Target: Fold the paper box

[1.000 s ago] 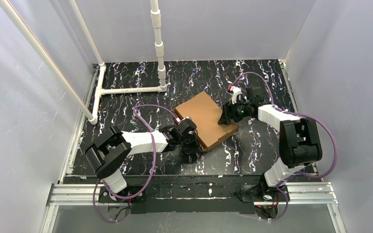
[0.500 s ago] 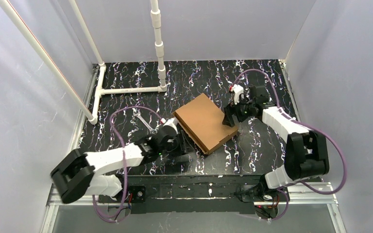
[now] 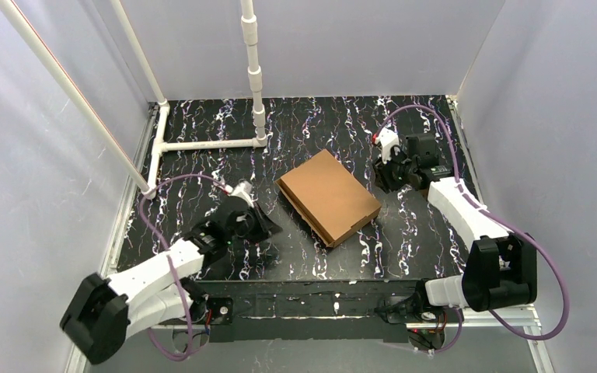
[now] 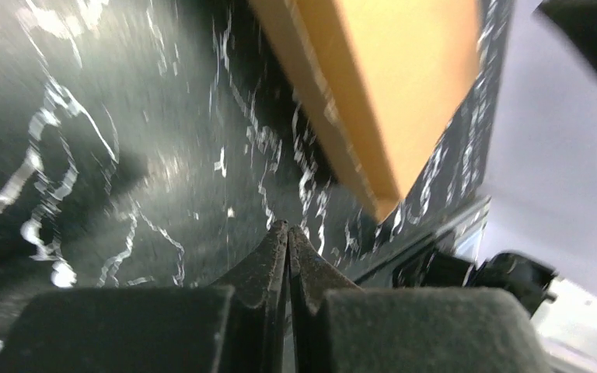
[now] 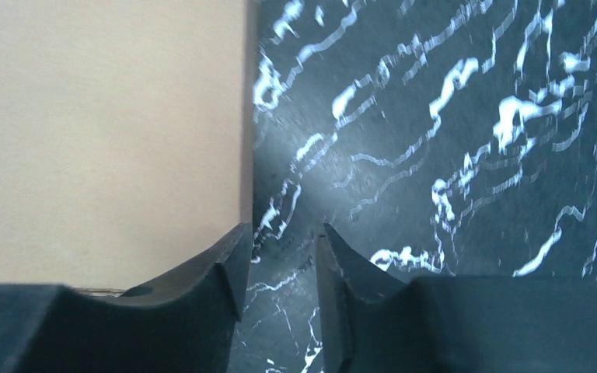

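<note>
The left gripper (image 3: 264, 227) has pulled back from the near-left edge of the paper box (image 3: 328, 196), which it was touching a second ago. It now sits well apart from the box, low over the desk (image 3: 342, 124), with its jaws pressed together. Its arm has swung toward the near-left corner. The right gripper (image 3: 383, 177) has come off the box's right corner and backed toward the far right, jaws parted around nothing.
</note>
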Robot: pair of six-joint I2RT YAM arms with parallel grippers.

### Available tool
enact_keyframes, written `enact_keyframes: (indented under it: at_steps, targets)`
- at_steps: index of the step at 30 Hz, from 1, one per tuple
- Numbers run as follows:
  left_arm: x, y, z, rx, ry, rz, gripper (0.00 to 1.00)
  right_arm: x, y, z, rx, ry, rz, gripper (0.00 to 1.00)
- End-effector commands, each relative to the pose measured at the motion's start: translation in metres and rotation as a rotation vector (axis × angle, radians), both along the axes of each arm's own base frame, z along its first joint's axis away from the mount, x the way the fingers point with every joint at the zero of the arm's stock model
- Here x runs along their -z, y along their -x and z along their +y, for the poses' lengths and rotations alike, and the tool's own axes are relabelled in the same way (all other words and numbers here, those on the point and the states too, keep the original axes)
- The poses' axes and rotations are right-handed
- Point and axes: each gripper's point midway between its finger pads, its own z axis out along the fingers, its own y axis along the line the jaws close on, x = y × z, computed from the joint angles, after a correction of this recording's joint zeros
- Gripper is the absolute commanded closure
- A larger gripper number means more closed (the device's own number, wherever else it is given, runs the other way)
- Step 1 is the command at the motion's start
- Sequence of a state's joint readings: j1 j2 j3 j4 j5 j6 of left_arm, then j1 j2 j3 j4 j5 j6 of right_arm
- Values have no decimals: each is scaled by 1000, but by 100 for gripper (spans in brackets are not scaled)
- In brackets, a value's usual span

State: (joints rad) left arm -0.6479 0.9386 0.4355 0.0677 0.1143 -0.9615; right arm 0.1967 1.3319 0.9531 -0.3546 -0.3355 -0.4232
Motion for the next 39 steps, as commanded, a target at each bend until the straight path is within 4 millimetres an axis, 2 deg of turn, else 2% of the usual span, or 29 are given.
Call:
enact_keyframes:
  at_steps: [1,5,8,11,15,20,24,26,30,35,38,39]
  targets:
    - [23,35,-35,113,-1,125,100,23,-20,-37,242,103,-24,65]
    - [44,48,-55,101,-76,199,100,44,-24,-54,297,183,-2,78]
    - [59,50,-66,84,-132,267,100,60,-14,-51,258,192,58,86]
    - [64,50,-84,97,-150,298,100,72,-1,-48,214,199,111,90]
    - [64,42,-107,92,-158,297,100,87,22,-30,116,187,174,94]
    - [48,32,-152,137,-128,278,100,94,47,3,-7,183,202,96]
    - [55,26,-169,101,-108,318,100,96,61,17,-54,141,232,97]
    - [59,22,-173,81,-110,332,100,95,65,22,-71,126,235,97]
    - [51,16,-174,65,-117,318,100,94,62,20,-48,136,224,96]
    - [42,24,-152,85,-157,277,100,86,41,1,61,171,171,93]
    - [45,37,-131,137,-181,247,100,80,35,-8,92,160,153,89]
    - [40,41,-125,154,-174,221,99,76,33,-10,95,159,142,87]
